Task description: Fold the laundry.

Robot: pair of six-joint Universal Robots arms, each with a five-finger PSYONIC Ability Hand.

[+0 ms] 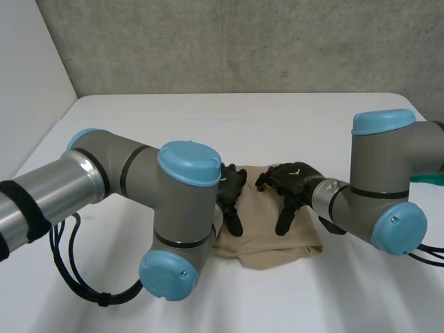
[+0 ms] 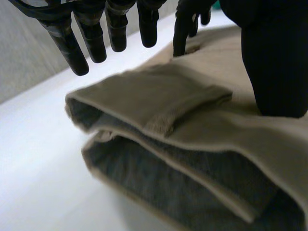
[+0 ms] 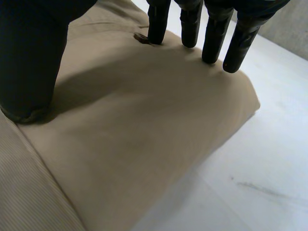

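Garment: a folded beige garment (image 1: 274,243) lies flat in a thick stack, just toward 6 o'clock of the middle of the white table (image 1: 208,118).
Long axis: in the head view the stack looks about as wide as it is deep. The left arm (image 1: 139,180) covers its 9 o'clock side, so the axis cannot be told.
Facing: layered open edges with a belt loop (image 2: 161,124) lie below the left hand's fingers. A rounded folded edge sits just past the right hand's fingertips.
Left hand: the left hand (image 1: 232,191) sits over the stack's 10 o'clock part. Its fingers (image 2: 91,38) are straight and spread, just above the cloth, and its thumb (image 2: 274,67) is planted on the top layer. It grips nothing.
Right hand: the right hand (image 1: 291,182) sits over the 1 o'clock part, near the left hand but apart from it. Its straight fingertips (image 3: 211,38) touch the top layer and its thumb (image 3: 29,67) presses down beside them. It lies open, with no cloth pinched.
Beyond: a green item (image 1: 430,179) lies at the table's 3 o'clock edge, well apart from the garment.
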